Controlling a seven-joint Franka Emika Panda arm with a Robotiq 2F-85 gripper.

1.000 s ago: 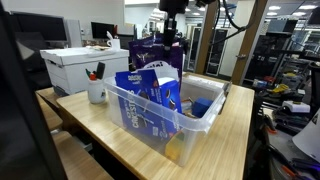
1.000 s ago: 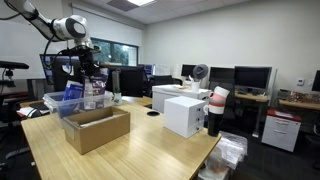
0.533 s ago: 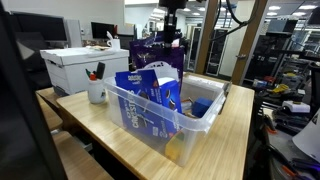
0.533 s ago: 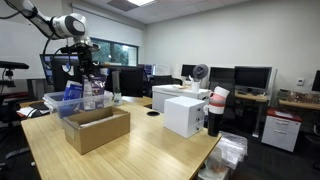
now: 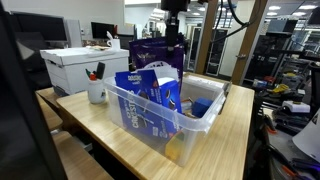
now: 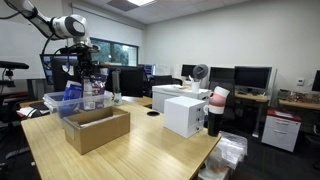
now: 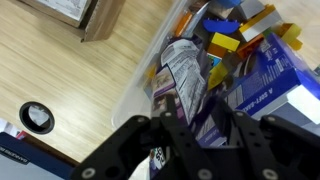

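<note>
In an exterior view the gripper (image 5: 172, 42) hangs from the arm above the far side of a clear plastic bin (image 5: 140, 112) that stands on a wooden table (image 5: 230, 130). A dark purple snack bag (image 5: 150, 50) stands in the bin just under the gripper, behind the blue boxes (image 5: 145, 90) that stand upright and fill the near end of the bin. A white lidded box (image 5: 75, 65) sits well apart on the table, and a white mug (image 5: 97, 93) with pens stands between it and the bin. In an exterior view from across the room the gripper (image 6: 86, 68) is low over the bin (image 6: 55, 100) at the far end of the table (image 6: 150, 150). An open cardboard box (image 6: 95, 130) lies just beside the bin, nearer the camera, and the white box (image 6: 183, 115) stands further along. The snack bag can just be made out here. In the wrist view the gripper (image 7: 205, 125) has a dark finger on either side of the crinkled, silvery purple bag (image 7: 185, 75). The bag stands in the bin by its clear wall (image 7: 150, 62), with blue boxes (image 7: 265, 70) beside it. Whether the fingers press the bag or stand slightly off it cannot be told. The cardboard box (image 7: 65, 12) lies on the table (image 7: 70, 70) at the frame's top, and a black-rimmed cable hole is set in the wood.
</note>
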